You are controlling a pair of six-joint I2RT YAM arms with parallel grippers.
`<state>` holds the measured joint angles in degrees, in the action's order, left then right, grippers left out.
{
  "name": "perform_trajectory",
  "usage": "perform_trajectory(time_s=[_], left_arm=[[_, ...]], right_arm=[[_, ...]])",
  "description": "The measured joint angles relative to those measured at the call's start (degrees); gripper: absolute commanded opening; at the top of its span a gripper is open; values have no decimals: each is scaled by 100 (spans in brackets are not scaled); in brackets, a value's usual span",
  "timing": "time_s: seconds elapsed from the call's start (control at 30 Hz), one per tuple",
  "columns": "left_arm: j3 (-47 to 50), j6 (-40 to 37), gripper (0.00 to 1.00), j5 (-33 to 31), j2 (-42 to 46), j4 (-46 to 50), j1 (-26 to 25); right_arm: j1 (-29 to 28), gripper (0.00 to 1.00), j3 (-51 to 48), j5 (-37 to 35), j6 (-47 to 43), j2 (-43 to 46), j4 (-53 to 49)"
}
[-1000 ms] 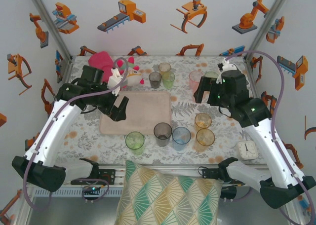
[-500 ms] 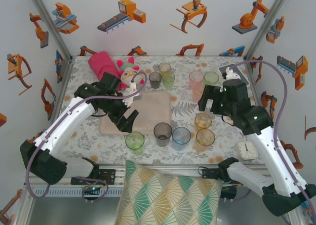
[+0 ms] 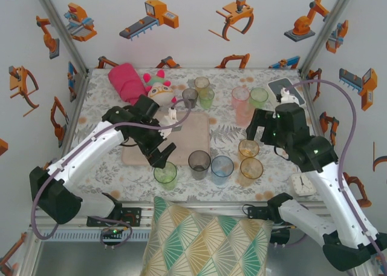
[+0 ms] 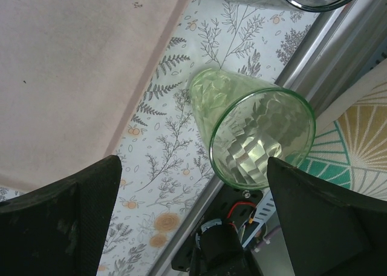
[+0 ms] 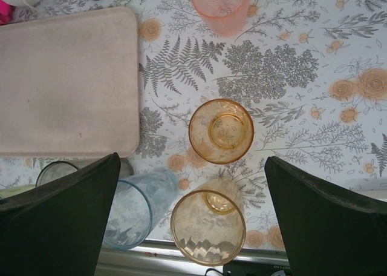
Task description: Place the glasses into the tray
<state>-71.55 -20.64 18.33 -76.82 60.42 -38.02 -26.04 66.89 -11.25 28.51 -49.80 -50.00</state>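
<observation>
Where the tray is laid: middle of the surface, glasses standing around it.
Left tool: spread wide, held over the green glass.
Right tool: spread wide, held over two amber glasses.

Overhead camera sits high behind the arm bases, looking down and forward; I get the whole table. Left wrist camera hangs close, tilted down at the green glass by the near edge. Right wrist camera rides higher, facing straight down on two amber glasses. Both wrist views share the tray.
</observation>
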Motion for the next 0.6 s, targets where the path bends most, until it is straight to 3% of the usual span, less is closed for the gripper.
perform_trajectory(time_s=[0.43,0.6], left_arm=[[588,55,96,-466,-142,-374,-354],[664,66,87,-505,-144,-442,-358]], right_arm=[[0,93,-11,-175,2,-37,39],[0,93,-22,-195,4,-20,144]])
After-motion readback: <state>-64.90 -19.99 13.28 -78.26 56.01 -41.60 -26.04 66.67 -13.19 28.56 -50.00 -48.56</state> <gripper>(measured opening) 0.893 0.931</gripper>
